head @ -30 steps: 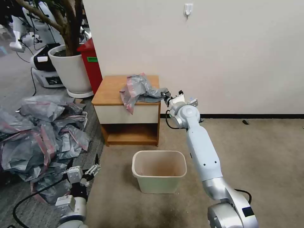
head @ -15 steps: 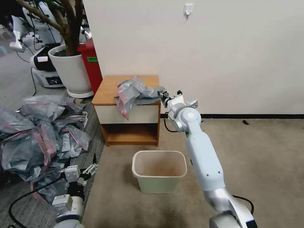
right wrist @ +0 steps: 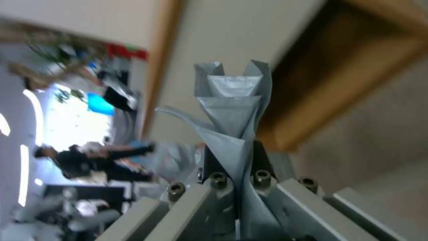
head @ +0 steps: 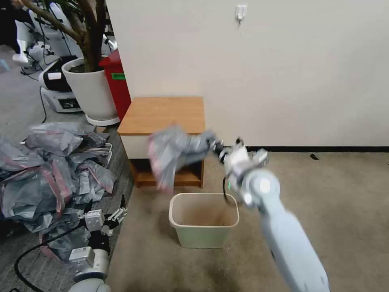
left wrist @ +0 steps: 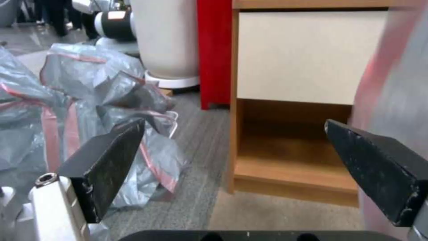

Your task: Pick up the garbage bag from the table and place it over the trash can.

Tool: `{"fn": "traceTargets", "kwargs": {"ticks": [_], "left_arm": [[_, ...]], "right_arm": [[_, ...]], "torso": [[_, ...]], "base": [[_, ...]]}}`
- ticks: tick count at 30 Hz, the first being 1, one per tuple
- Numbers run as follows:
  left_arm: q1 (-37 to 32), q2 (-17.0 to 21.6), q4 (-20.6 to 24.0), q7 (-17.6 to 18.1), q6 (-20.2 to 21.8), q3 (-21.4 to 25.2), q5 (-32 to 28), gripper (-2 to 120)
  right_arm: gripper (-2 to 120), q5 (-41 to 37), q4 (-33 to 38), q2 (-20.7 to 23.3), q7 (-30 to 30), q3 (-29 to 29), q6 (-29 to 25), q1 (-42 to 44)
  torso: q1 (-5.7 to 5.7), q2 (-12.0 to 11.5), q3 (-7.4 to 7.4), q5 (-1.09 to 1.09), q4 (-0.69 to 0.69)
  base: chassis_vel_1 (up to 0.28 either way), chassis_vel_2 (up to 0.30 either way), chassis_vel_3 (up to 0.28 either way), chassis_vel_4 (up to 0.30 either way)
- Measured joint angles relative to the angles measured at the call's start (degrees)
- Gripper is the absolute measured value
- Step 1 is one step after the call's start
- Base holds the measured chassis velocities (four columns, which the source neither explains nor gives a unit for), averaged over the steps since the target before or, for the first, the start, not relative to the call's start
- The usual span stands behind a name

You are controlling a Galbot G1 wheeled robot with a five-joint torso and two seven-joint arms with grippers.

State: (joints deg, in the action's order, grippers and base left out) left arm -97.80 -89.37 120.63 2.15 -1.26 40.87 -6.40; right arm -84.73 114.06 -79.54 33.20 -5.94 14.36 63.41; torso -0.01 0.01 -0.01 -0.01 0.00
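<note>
Right gripper point(head: 215, 145) out in front of the counter point(head: 162, 114), above and just behind the trash can point(head: 204, 219), jaws clamped on a grey fold of the garbage bag point(head: 172, 156). In the right wrist view, the same fold point(right wrist: 234, 110) pinched tight between the two dark fingers point(right wrist: 260, 157), rising in crumpled peaks past the tips. Bag off the counter top, hanging in the air before the cream drawer front and open shelf, pink-red band along its lower left edge, lowest tip close above the can's back rim; touching the rim or not, cannot tell. Left gripper point(head: 108, 219) low at the robot's left side, beside the heap of grey-and-pink bags point(head: 48, 174) on the floor, jaws wide apart and holding nothing, both black fingers point(left wrist: 107, 164) spread at the edges of the left wrist view. Behind the counter to the left, a red bin point(head: 117, 83) and a white plant pot point(head: 91, 91).
</note>
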Motion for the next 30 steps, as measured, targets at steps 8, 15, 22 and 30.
{"fn": "traceTargets", "kwargs": {"ticks": [8, 15, 22, 30], "left_arm": [[-0.1, -0.6, 0.4, -0.1, 0.0, 0.0, 0.1, 100], [-0.2, -0.9, 0.7, -0.1, -0.1, 0.0, 0.1, 100], [0.3, -0.7, 0.7, -0.1, -0.2, -0.1, 0.1, 100], [0.7, -1.0, 0.3, -0.1, -0.1, -0.6, 0.1, 100]], "right_arm": [[0, 7.7, -1.9, -0.2, -1.4, 4.0, -1.2, 6.2], [0, 11.8, -2.6, 3.1, -2.6, 5.8, -1.8, 5.9], [0, 19.9, -2.2, 7.0, -4.0, 8.5, -2.6, 6.7], [6, 27.5, -2.2, 9.0, -4.9, 10.0, -2.8, 7.8]], "torso": [[0.00, 0.0, 0.00, 0.01, 0.00], [0.00, 0.0, 0.00, 0.01, 0.00], [0.00, 0.0, 0.00, 0.02, -0.01], [0.00, 0.0, 0.00, 0.01, 0.00]], "base": [[0.000, 0.000, 0.000, 0.000], [0.000, 0.000, 0.000, 0.000], [0.000, 0.000, 0.000, 0.000], [0.000, 0.000, 0.000, 0.000]]}}
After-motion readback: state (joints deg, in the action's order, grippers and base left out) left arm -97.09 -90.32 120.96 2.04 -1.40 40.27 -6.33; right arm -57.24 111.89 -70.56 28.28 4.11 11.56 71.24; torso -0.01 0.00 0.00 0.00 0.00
